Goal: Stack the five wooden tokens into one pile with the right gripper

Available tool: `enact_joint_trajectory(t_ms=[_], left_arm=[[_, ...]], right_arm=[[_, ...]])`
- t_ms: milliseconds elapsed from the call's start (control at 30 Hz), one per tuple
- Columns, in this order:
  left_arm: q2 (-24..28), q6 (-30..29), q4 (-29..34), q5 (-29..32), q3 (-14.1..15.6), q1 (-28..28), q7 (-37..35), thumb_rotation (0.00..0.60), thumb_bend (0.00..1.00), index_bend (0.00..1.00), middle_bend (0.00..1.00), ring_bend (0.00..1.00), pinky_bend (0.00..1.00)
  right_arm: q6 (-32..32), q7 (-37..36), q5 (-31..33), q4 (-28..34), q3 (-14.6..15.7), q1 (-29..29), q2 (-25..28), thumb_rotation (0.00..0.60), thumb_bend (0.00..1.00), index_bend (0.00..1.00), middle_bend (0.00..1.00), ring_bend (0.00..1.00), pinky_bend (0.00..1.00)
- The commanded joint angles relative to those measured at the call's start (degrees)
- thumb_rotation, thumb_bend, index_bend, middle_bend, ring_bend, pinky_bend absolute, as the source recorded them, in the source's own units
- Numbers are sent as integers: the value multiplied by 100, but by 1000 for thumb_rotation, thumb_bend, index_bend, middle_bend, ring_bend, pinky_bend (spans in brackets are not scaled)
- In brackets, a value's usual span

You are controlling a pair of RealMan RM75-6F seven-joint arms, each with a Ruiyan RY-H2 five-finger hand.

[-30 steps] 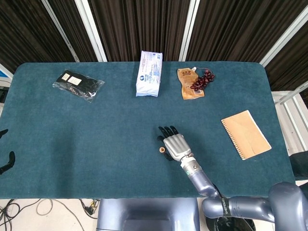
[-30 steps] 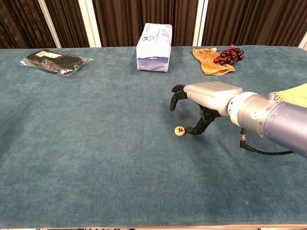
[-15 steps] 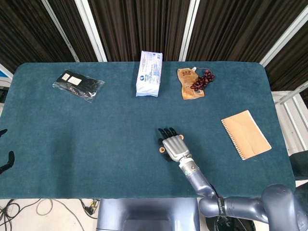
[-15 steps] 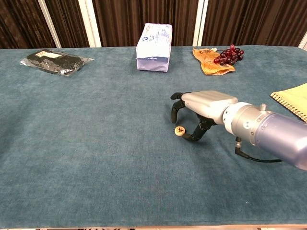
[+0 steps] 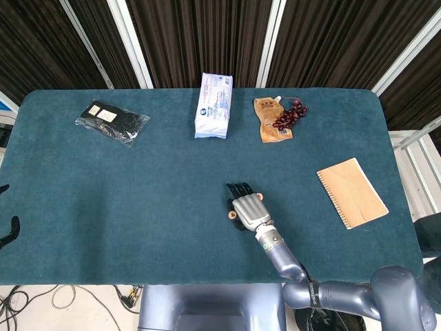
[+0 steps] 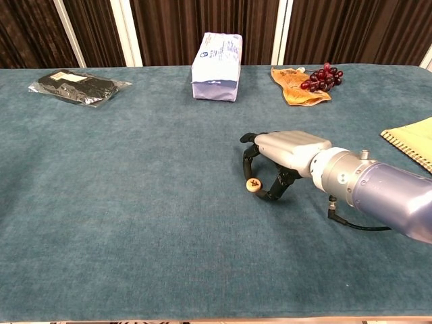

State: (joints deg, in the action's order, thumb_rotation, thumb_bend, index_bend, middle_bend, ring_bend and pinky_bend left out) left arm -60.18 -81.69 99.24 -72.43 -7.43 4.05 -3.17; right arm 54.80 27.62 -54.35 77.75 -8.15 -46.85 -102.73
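One round wooden token [image 6: 254,185] with a dark mark on its face shows in the chest view, tilted up off the cloth. In the head view the same token [image 5: 233,214] peeks out at the left side of my right hand [image 5: 246,208]. My right hand [image 6: 283,152] arches over the token and pinches it between a dark fingertip [image 6: 248,165] above and the thumb [image 6: 273,194] at its right. Another token shows at the right side of my right hand in the head view. Only the dark fingertips of my left hand [image 5: 9,231] show at the table's left edge, spread apart and holding nothing.
Along the far side of the teal table [image 5: 138,179] lie a black packet [image 5: 110,120], a white pack [image 5: 213,96] and a tan pouch [image 5: 267,114] with dark grapes [image 5: 292,114]. A spiral notebook [image 5: 351,193] lies to the right.
My right hand has come down and closed in on the token. The token, flat on the cloth a second ago, now stands tilted between fingertip and thumb.
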Motion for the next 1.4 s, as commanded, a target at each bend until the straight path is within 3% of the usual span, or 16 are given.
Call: enact_joint_trajectory(t_ms=[33,1033,1400], left_arm=[[0,1,2,-3,3,0,9,600,483,149,0,0,0],[4,-1,9,6,-3,-3,-3,600,483,149,0,0,0],[8,-9,23,-17,4,-5,-7,600,483,149,0,0,0]], right_arm=[[12,-21,-9,-9,-21,21,-6,600,417,470,0,0,0],[-127,43,-22,-56,-116,69,-75,600,417,540,0,0,0],[-145,119,128,527,-415,-13,416,600,417,544,0,0,0]])
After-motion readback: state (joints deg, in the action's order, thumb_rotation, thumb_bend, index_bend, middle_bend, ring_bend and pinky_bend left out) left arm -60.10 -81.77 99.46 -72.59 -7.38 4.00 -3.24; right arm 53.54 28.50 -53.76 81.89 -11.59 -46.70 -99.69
